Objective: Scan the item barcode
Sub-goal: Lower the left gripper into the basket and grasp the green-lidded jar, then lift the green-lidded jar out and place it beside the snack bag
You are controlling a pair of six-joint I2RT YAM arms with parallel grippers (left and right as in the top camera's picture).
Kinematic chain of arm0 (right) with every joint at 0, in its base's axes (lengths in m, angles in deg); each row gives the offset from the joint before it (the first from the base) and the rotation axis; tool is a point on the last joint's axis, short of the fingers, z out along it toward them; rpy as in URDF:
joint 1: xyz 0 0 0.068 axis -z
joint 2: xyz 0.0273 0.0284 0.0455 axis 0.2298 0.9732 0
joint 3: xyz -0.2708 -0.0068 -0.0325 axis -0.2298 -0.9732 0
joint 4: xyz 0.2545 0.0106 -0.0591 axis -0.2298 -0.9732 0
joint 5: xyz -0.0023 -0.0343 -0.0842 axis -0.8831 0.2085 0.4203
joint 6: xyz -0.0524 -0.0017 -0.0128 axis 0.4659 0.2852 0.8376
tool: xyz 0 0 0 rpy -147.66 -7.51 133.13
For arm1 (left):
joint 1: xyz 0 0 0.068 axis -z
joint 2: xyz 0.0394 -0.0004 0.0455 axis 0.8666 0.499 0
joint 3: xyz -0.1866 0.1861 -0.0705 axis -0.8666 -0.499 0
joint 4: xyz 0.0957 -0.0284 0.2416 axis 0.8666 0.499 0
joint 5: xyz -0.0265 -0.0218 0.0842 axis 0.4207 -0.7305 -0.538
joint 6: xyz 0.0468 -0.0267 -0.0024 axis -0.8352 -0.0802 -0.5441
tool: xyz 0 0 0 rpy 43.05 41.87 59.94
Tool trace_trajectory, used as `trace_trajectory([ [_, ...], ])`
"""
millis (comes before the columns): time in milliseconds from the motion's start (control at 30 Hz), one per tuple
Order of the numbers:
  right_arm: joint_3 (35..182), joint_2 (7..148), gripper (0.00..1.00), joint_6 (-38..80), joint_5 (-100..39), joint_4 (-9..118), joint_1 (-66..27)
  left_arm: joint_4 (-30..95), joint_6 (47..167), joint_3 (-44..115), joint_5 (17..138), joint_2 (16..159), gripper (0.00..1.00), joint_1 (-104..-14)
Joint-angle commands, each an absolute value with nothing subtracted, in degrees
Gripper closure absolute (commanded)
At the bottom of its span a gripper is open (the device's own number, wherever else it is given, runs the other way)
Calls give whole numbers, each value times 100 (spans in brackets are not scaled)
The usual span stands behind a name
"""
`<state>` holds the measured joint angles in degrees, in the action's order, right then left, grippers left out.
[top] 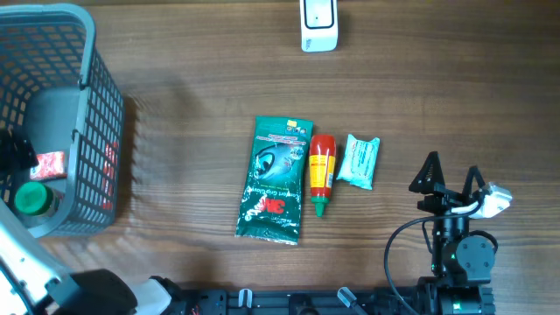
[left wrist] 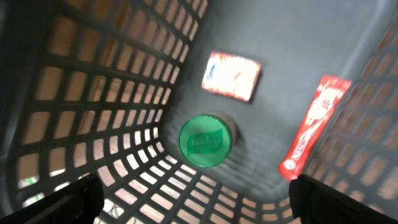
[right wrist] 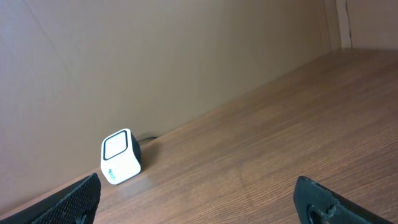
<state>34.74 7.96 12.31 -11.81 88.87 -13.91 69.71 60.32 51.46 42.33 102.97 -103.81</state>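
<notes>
A grey plastic mesh basket (top: 101,131) sits at the left end of the wooden table (top: 192,105). On its floor there is a round green cap (left wrist: 206,140), with a small red-and-white packet (left wrist: 231,76) near it. A long red sachet (left wrist: 314,126) lies against the basket's side. A plain tan wall (right wrist: 155,62) backs the table.

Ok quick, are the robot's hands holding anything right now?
Left gripper: open, holding nothing.
Right gripper: open, holding nothing.

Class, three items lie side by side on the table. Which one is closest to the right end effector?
The small pale teal packet: rightmost of the three, nearest the right end effector; the red bottle and large green packet lie further left.
</notes>
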Motion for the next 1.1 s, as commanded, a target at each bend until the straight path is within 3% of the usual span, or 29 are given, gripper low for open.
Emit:
trace_trajectory([
  [0, 3470, 761, 0, 1231, -1100, 8900, -1413, 7067, 5232, 4693, 4255, 10599, 0, -10735],
  [333, 3468, 761, 0, 1231, -1100, 8900, -1413, 6164, 4012, 3500, 4192, 10824, 0, -11260],
  [467, 3468, 761, 0, 1231, -1100, 8898, -1413, 5878, 3977, 3349, 5132, 11086, 0, -11260],
  [1000, 3470, 761, 0, 1229, -1100, 8900, -1413, 5565, 3960, 3349, 5283, 12212, 0, -11260],
  [1033, 3468, 761, 0, 1229, -1100, 8900, -1413, 5570, 3960, 3349, 5280, 12212, 1, -11260],
  [1067, 3468, 761, 0, 1231, -1100, 8900, -1413, 5565, 3960, 3349, 5283, 12212, 9, -11260],
])
